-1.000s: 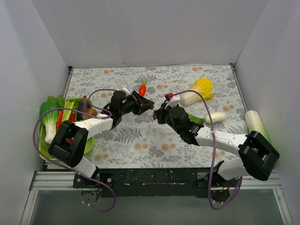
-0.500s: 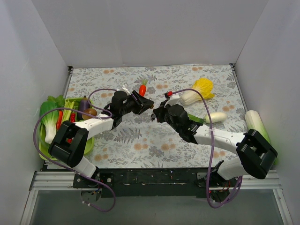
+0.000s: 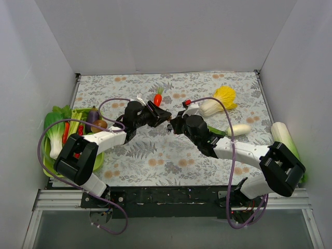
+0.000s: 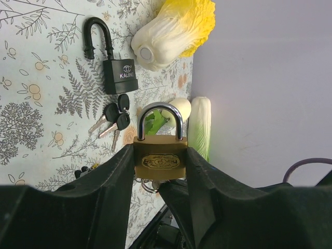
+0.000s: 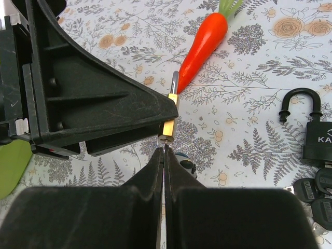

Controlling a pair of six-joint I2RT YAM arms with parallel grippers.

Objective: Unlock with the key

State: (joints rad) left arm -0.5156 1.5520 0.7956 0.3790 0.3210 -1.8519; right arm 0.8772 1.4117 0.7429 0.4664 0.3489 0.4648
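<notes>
Brass padlock [image 4: 160,161], shackle closed, sits clamped by its sides in the left gripper [image 4: 161,155] above the table [image 3: 150,161], keyhole end facing the right gripper [image 5: 164,155], likely steadied for the key. That gripper's jaws are pressed together just under the lock's base; any key between them is too thin to see. Black padlock [image 4: 118,72], spare keys [image 4: 114,122] and carrot [image 5: 205,39] lie below, not in the way.

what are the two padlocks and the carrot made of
Held padlock: looks like brass, going by the golden body with a stamped plate; its shackle is shiny and silver, probably steel.
Black padlock: probably metal under a matte black coating all over; the look leaves this open.
Carrot: likely plastic, a toy, judging by its uniform glossy orange skin.
</notes>
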